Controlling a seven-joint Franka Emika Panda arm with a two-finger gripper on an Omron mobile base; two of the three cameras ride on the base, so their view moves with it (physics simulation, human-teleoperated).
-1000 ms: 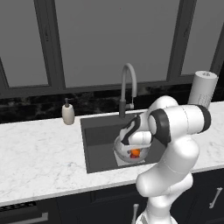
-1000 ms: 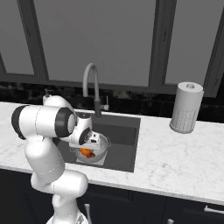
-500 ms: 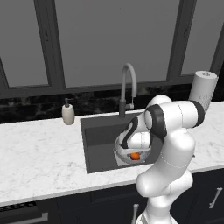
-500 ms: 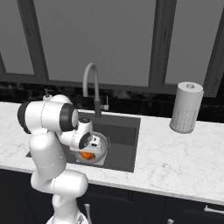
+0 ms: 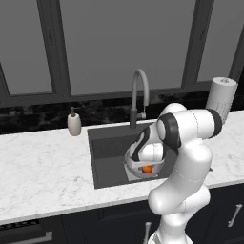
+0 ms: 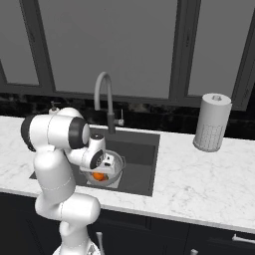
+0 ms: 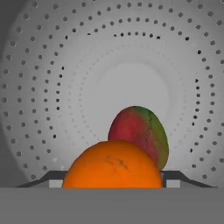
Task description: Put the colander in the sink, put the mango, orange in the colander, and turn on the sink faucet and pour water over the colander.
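The colander (image 7: 131,57) sits inside the sink (image 5: 107,157), so fruit dropped into it will drain there. The mango (image 7: 139,133) already lies on the colander's floor, and the gripper (image 7: 113,181), low over the colander, pinches the orange (image 7: 113,164) between its jaws just beside the mango, apparently about to drop it. Behind the colander rises the sink faucet (image 5: 139,97), clear of the arm; a soap dispenser (image 5: 74,124) and paper towel roll (image 6: 212,122) stand well apart from the colander.

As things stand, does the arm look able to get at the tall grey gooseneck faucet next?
Probably yes. The claw sits low in the round perforated metal colander around the bright orange fruit, and the tall grey gooseneck faucet stands just behind the sink with open space above it.
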